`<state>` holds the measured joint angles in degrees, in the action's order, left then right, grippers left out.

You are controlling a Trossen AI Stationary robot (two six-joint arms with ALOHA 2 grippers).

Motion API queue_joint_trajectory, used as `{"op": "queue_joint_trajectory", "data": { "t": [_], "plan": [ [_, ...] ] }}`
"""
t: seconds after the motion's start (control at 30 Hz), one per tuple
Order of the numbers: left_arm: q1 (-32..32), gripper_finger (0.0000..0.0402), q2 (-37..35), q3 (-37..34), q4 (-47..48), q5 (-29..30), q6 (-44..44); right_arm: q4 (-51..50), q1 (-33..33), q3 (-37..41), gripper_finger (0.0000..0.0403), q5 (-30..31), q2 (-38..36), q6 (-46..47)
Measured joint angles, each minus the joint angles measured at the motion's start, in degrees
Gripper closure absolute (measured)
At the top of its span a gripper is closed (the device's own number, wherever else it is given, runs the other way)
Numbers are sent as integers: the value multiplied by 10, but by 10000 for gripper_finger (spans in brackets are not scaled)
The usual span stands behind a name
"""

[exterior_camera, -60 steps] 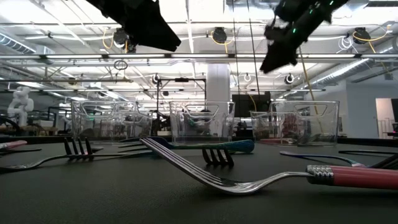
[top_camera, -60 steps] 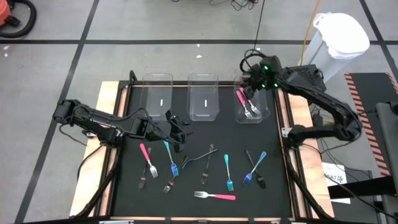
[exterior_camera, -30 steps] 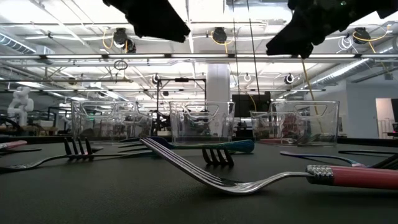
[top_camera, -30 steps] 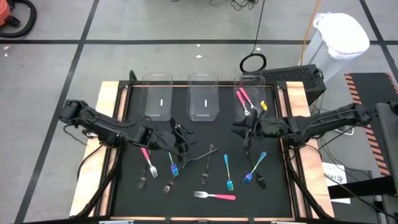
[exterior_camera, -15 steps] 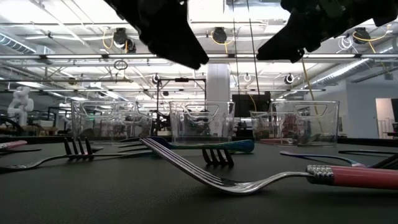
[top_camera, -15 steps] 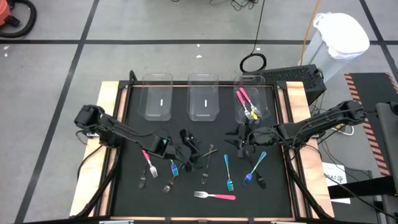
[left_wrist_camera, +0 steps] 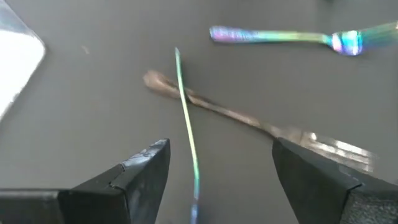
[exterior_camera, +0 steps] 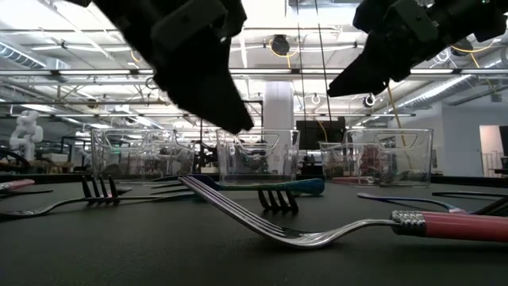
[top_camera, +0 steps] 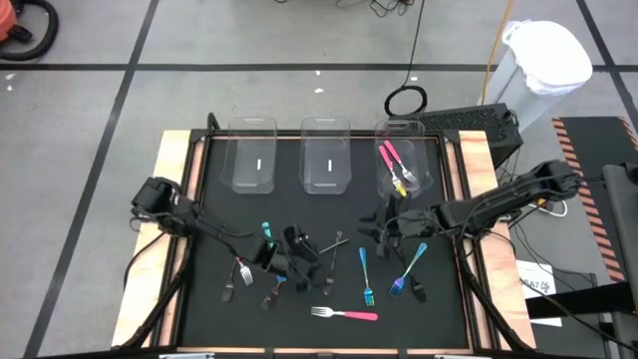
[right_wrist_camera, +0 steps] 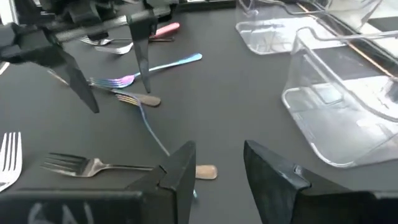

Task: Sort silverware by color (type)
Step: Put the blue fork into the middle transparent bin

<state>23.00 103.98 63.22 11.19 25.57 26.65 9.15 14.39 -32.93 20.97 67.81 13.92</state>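
High view: left claw (top_camera: 299, 261) low over the middle of the black table (top_camera: 449, 299), right claw (top_camera: 380, 232) low over the mat farther to the right, both arms reaching inward from the table's sides.

Left wrist view: left claw (left_wrist_camera: 217, 180) spread wide, part of a thin teal-handled fork between the fingers (left_wrist_camera: 140, 171). Straight ahead of it the same fork (left_wrist_camera: 186, 124) lying across a dull silver fork (left_wrist_camera: 249, 118), the two touching where they cross. Beyond those, an iridescent blue fork (left_wrist_camera: 280, 37), apart from the pair.

Right wrist view: right claw (right_wrist_camera: 217, 171) partly spread, pinching nothing. Just ahead of its fingertips a teal-handled fork (right_wrist_camera: 152, 134); to one side a plain silver fork (right_wrist_camera: 93, 165). Farther out, an iridescent blue-purple fork (right_wrist_camera: 152, 68) and a pink-handled fork (right_wrist_camera: 158, 31), near the other arm's claw (right_wrist_camera: 112, 62). Clear bins (right_wrist_camera: 329, 106) off to the other side.

Back on the high view: three clear bins (top_camera: 324, 155) in a row beyond both claws; rightmost bin (top_camera: 404, 170) holding pink-handled forks (top_camera: 392, 160) with something yellow among them. Nearer than the claws, a pink-handled fork (top_camera: 344, 314) by the table's near edge, blue forks (top_camera: 366, 274) just under the right claw, dark forks (top_camera: 239, 274) beside the left claw.

Low view: pink handle (exterior_camera: 452, 225) and silver tines large in front.

Some printed lettering on the white paper right of the table; only small white marks on two bins.
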Motion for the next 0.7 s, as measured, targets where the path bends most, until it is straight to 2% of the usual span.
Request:
{"op": "queue_joint_trajectory", "data": {
  "t": [0.13, 0.27, 0.5, 0.7],
  "plan": [
    [19, 118, 17, 0, -1, -6, 44, 0, 6, 0, 273, 0, 9, 9],
    [33, 136, 17, 0, 16, -3, 60, 0, 12, 0, 273, 0, 13, 15],
    [16, 175, 25, 0, 42, 18, 29, 13, 15, 0, 273, 1, 12, 20],
    [-3, 180, 27, 0, 54, 8, 10, 28, 22, 0, 273, 0, 12, 19]
  ]
}}
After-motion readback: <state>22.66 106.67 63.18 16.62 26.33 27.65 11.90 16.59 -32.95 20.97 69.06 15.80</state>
